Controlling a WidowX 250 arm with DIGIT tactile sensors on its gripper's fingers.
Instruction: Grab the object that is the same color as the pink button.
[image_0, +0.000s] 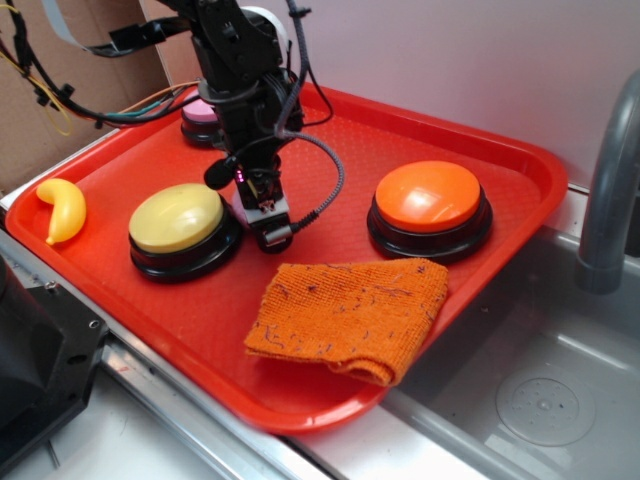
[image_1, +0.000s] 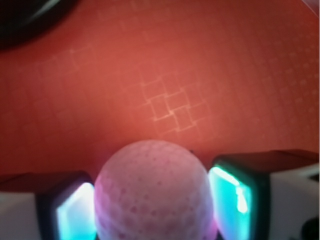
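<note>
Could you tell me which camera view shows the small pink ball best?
The wrist view: the pink ball fills the lower frame, dimples clear, between the gripper fingers. In the exterior view the arm hides nearly all of it; only a pale sliver shows.

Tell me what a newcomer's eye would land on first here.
The bright red tray fills the scene, with an orange button at right and a yellow button at left. Between them the black gripper reaches down; in the wrist view a dimpled pink ball sits between its glowing fingers. An orange cloth lies in front.
</note>
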